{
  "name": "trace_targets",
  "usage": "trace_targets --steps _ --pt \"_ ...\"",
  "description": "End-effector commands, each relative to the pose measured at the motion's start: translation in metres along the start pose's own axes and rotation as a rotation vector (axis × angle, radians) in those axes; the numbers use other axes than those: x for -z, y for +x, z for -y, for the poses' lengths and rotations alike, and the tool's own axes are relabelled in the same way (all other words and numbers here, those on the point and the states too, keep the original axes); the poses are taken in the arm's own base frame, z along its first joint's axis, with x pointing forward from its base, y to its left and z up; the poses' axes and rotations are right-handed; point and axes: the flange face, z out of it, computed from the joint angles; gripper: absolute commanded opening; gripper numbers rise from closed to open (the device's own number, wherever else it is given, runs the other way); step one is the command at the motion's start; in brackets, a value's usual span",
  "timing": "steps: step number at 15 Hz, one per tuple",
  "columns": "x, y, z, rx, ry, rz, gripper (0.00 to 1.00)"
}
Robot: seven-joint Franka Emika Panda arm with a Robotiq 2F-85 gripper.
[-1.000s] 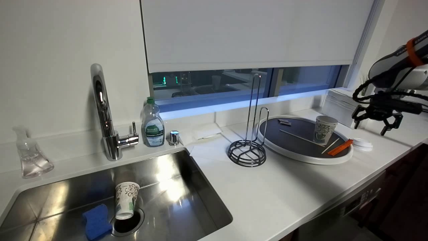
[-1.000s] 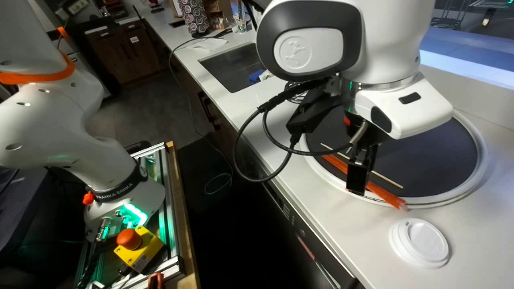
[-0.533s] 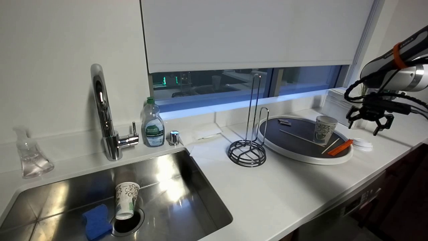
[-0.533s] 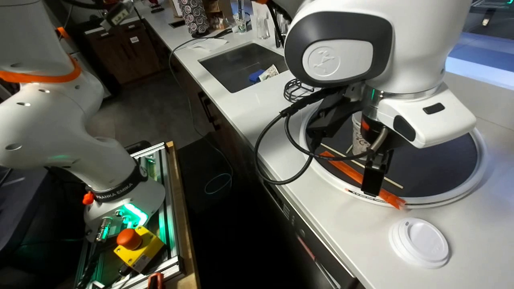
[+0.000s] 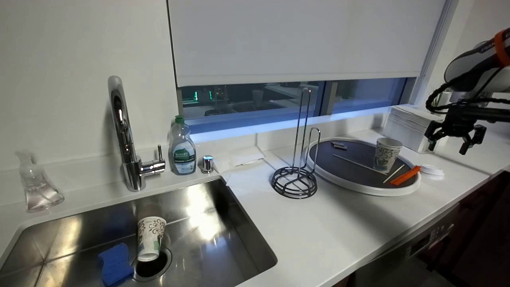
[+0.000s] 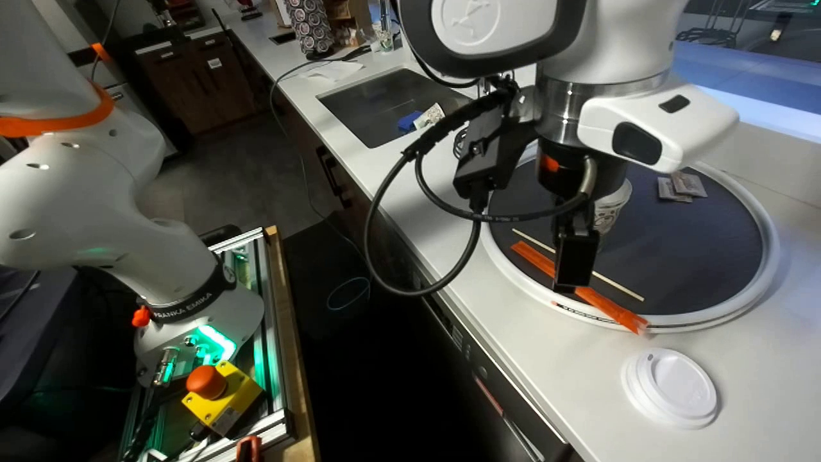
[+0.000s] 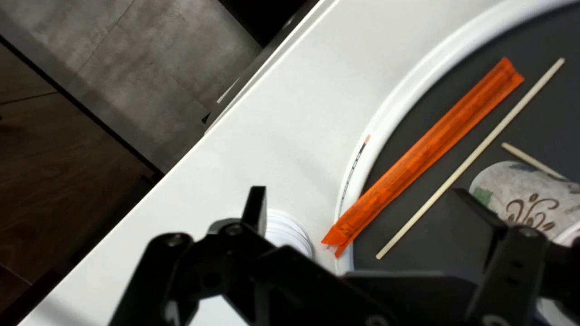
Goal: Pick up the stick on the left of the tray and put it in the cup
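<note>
The tray [image 5: 362, 190] is round and dark with a white rim. A thin pale stick [image 7: 471, 159] lies on it beside an orange wrapper; it also shows in both exterior views [image 5: 393, 173] [image 6: 619, 286]. A second pale stick [image 5: 356, 163] lies farther in; its end shows past the cup in the wrist view [image 7: 530, 160]. The cup [image 5: 387, 155] is a pale patterned paper cup standing on the tray, partly hidden by my gripper in an exterior view [image 6: 609, 208]. My gripper [image 5: 447, 148] is open and empty above the near stick, fingers spread in the wrist view [image 7: 360, 191].
An orange wrapper [image 7: 426, 154] crosses the tray rim. White lids [image 6: 670, 388] lie beside the tray. Small packets [image 6: 682, 186] lie on it. A wire stand [image 5: 295, 184] stands between the tray and the sink [image 5: 255, 239]. A stack of white papers [image 5: 410, 129] is behind.
The arm shifted one way, then back, and is now higher above the tray. The fingers stay open. The sticks, cup and wrapper have not moved.
</note>
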Motion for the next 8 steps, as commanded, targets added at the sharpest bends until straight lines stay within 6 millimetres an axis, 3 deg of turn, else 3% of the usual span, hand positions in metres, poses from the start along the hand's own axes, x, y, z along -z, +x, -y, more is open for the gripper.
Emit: trace_targets --steps 1,4,8 --pt "0.023 -0.043 0.006 0.192 -0.025 0.006 1.0" --pt "0.043 -0.061 0.021 0.355 -0.02 -0.037 1.0" --pt "0.062 -0.075 0.07 0.543 0.068 -0.103 1.0"
